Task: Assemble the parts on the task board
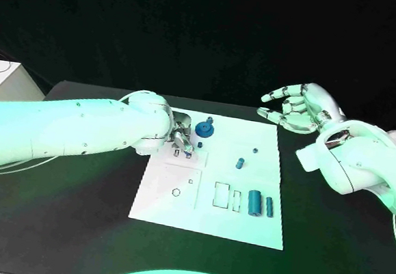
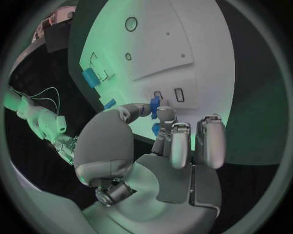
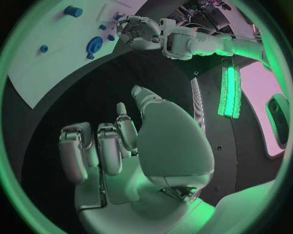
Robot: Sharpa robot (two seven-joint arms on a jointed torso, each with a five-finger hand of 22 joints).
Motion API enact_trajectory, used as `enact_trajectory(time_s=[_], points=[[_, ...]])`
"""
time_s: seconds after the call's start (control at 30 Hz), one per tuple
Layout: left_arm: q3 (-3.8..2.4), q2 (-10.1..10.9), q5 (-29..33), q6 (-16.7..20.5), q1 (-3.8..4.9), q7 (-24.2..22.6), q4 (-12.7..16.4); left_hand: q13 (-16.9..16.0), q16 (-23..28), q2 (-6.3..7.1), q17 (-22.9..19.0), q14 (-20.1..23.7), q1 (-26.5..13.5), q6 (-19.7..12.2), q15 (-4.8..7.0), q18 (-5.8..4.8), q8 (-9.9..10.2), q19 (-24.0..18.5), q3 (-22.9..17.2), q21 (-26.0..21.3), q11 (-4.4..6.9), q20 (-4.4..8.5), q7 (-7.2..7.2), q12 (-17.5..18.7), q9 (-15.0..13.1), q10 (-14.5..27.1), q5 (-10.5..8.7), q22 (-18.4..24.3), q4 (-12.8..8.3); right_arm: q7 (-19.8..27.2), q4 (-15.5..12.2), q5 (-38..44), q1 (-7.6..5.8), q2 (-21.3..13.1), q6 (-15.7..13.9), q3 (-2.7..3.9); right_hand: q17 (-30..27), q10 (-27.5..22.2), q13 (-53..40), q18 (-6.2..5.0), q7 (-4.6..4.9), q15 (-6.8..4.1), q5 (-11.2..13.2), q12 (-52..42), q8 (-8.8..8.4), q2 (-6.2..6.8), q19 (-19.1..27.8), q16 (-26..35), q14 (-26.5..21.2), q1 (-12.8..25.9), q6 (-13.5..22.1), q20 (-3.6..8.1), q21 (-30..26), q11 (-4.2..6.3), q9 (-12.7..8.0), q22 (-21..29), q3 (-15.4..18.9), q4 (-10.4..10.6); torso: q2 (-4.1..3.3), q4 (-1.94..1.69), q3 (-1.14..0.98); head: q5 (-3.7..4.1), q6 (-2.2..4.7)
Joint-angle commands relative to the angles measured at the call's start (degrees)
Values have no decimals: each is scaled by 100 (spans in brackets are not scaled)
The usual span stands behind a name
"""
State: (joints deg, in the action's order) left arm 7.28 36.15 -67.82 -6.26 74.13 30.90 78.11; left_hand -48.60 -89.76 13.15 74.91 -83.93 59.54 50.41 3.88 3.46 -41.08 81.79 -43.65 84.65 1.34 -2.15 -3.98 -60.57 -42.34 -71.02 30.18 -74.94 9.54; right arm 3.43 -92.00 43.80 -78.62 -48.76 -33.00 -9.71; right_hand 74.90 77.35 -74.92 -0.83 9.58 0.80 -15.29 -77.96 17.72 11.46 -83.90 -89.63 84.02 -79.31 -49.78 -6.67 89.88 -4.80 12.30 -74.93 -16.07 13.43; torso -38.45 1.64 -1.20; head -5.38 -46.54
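- Black table carries the white task board.
- My left hand pinches a small blue part over the board's far left, apparently to seat it.
- My right hand hovers far right, fingers loosely curled, holding nothing, clear of the work.

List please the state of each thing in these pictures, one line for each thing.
left robot hand: over the board's far left part, pinching a small blue part
right robot hand: raised beyond the board, fingers curled, holding nothing
task board: flat on the table
blue knob: standing on the board
two blue cylinders: lying side by side
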Motion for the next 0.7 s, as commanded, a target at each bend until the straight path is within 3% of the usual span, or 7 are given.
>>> enact_trajectory(time_s=[0.03, 0.7], points=[[2, -6, -123, 44, -5, 6, 8, 8, -24, -52, 1509, -607, 12, 158, 46, -78, -29, 53, -1061, 29, 2, -2, 116, 22, -1014, -25, 32, -355, -1088, 32, -1, 14, 5, 0, 85, 0, 1510, -51, -248, 83, 3, -23, 17, 34, 26, 16, -610, -37, 598, 60, 25, 26, 12, -4, 7, -1507, -8, 26, -3, 2, -3, -6, -2], [42, -40, -101, -100, -54, 11, -10, 87, -24, -67, 1509, -607, -41, 182, 54, -84, -62, 71, -1059, 40, 15, 8, 133, 58, -1032, -37, 44, -380, -1080, 23, -4, 15, 9, -3, 126, 0, 1510, -51, -248, 83, 3, -23, 17, 34, 26, 16, -610, -37, 598, 60, 25, 26, 12, -4, 7, -1507, -8, 26, -5, 4, -4, 3, -46]])
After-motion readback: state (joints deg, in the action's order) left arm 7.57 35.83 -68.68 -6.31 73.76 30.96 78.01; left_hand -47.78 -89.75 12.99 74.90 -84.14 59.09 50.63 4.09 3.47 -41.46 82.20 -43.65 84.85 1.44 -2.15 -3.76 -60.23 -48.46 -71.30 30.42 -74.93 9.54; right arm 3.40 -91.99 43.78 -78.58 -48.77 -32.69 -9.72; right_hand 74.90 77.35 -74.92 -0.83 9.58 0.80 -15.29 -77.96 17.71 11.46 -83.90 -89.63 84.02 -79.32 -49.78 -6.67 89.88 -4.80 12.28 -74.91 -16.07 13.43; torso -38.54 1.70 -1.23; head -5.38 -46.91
